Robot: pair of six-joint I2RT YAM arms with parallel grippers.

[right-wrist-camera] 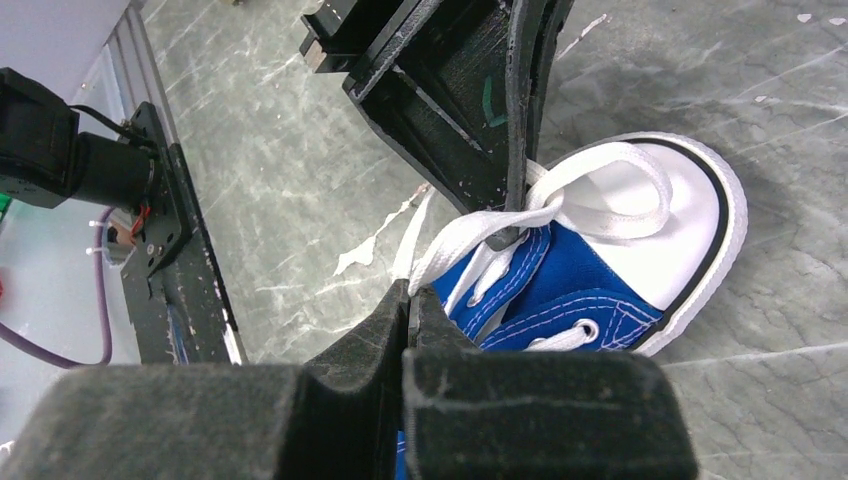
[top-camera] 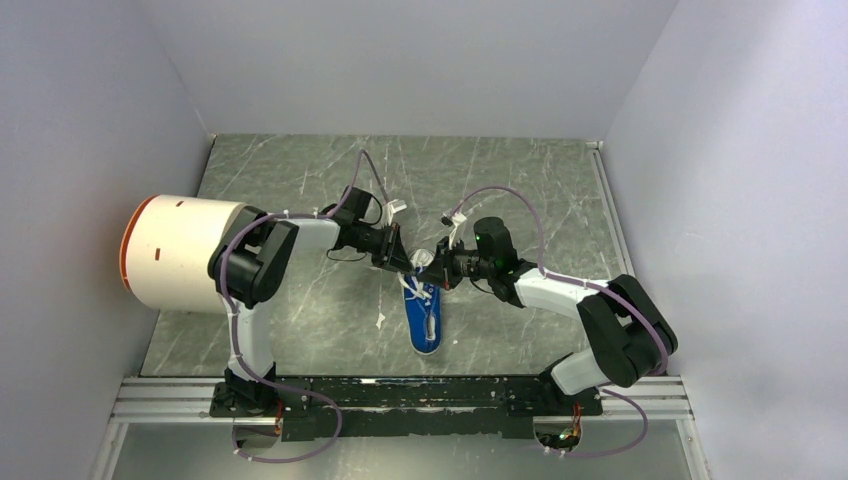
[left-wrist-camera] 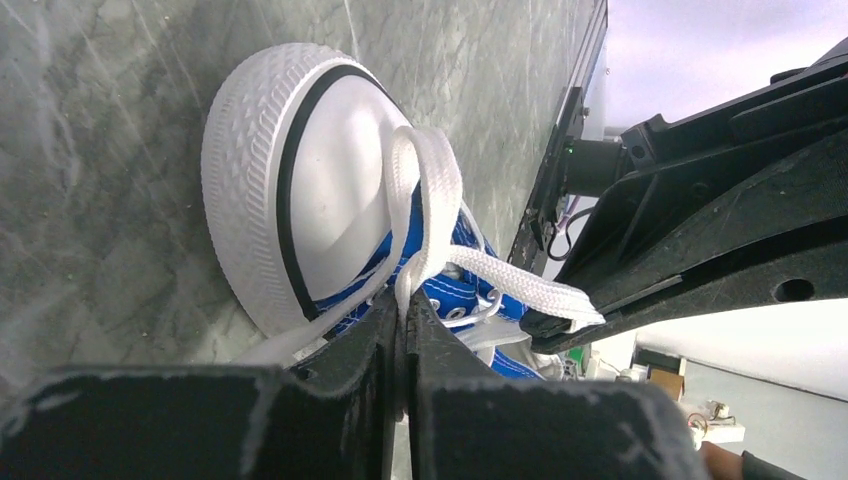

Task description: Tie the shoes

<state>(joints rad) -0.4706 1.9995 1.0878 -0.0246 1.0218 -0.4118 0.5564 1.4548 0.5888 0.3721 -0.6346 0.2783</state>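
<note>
The blue canvas sneaker (top-camera: 424, 318) with a white toe cap lies on the table between the arms, toe toward the far side. It also shows in the left wrist view (left-wrist-camera: 310, 200) and the right wrist view (right-wrist-camera: 600, 270). My left gripper (top-camera: 399, 261) is shut on a white lace loop (left-wrist-camera: 425, 190) over the toe cap. My right gripper (top-camera: 441, 268) is shut on another white lace (right-wrist-camera: 480, 235) beside it. Both grippers meet just above the shoe's toe end; the left gripper (left-wrist-camera: 405, 300) and right gripper (right-wrist-camera: 412, 292) pinch the laces at their tips.
A large white cylinder with an orange end (top-camera: 180, 252) lies at the left of the table. A loose lace end (top-camera: 381, 321) trails left of the shoe. The metal rail (top-camera: 400, 395) runs along the near edge. Grey walls enclose the table.
</note>
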